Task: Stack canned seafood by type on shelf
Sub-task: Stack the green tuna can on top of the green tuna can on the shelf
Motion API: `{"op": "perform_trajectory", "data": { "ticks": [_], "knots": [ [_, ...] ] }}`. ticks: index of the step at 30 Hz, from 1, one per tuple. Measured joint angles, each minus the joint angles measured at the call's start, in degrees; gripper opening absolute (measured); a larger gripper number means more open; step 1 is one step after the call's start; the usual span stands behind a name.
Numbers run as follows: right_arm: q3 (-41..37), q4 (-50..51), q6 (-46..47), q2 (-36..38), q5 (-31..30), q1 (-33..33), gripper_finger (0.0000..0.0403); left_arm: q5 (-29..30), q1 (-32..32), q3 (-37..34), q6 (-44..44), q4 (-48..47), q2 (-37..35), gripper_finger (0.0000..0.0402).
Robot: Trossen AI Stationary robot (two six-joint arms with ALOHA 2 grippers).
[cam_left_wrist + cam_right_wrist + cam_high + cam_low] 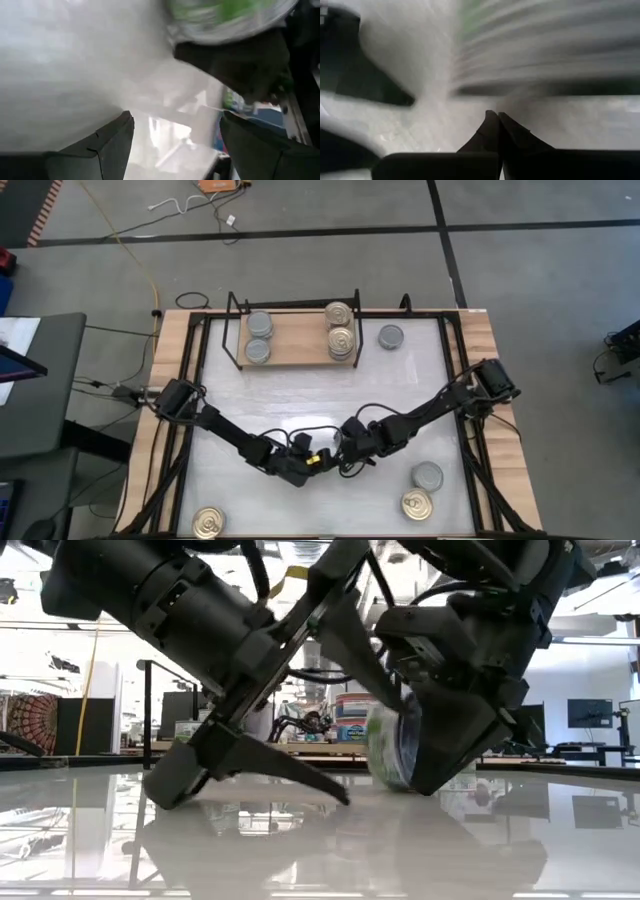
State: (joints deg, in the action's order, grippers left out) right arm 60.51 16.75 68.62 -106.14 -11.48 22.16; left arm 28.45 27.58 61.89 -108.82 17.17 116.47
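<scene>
Green-labelled round metal tin (392,745) on edge, near centre — right gripper (496,116) pressed together beside it, left gripper (176,117) spread; clasping likely next.

text: none legible | can labels: blurred, perhaps green print | signs: none

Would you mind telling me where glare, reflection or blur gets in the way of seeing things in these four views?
High view: a bright glare patch on the white tabletop just beyond the arms. Low view: the glossy surface mirrors the left gripper and right gripper; the room behind is backlit. Left wrist view: the green-labelled can is smeared. Right wrist view: streaky blur beyond the shut fingers.
</scene>
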Motion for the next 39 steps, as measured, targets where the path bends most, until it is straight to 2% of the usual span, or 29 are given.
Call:
{"op": "perform_trajectory", "data": {
  "ticks": [5,8,11,14,16,19,24,32,36,39],
  "knots": [
    [0.10,1.37,-1.53,3.52,-0.26,0.96,0.0022,1.73,-0.11,-0.19,3.60,-8.68,-3.84,0.0284],
    [0.13,5.83,-3.26,7.47,-0.38,1.88,0.0024,3.10,-0.68,-0.42,9.49,-13.37,-6.94,0.0284],
    [0.13,11.57,-6.12,12.76,-0.42,2.90,0.0030,3.03,-1.44,-0.39,17.26,-14.57,-9.30,0.0284],
    [0.17,19.51,-14.34,18.53,-0.40,4.16,0.0034,3.03,-2.34,-0.33,22.58,-13.97,-10.78,0.0284],
    [0.17,24.19,-18.99,22.05,-0.40,4.86,0.0034,2.91,-2.97,-0.33,24.92,-13.54,-10.99,0.0284],
    [0.17,28.58,-20.90,26.45,-0.40,5.30,0.0031,2.74,-3.61,-0.33,25.88,-13.27,-10.99,0.0284],
    [0.22,28.95,-23.51,30.35,-0.86,3.99,0.0032,1.40,-4.39,-0.33,26.75,-13.35,-11.02,0.0284],
    [0.24,26.78,-28.28,31.87,-1.28,-0.85,0.0048,1.33,-4.44,-0.24,27.15,-13.34,-11.08,0.0284],
    [0.24,25.89,-33.02,31.88,-1.32,-2.10,0.0076,1.31,-4.44,-0.22,26.89,-13.36,-11.08,0.0284],
    [0.24,25.61,-33.77,31.84,-1.30,-2.06,0.0114,1.31,-4.44,-0.22,26.75,-13.40,-11.08,0.0284]
  ]
}}
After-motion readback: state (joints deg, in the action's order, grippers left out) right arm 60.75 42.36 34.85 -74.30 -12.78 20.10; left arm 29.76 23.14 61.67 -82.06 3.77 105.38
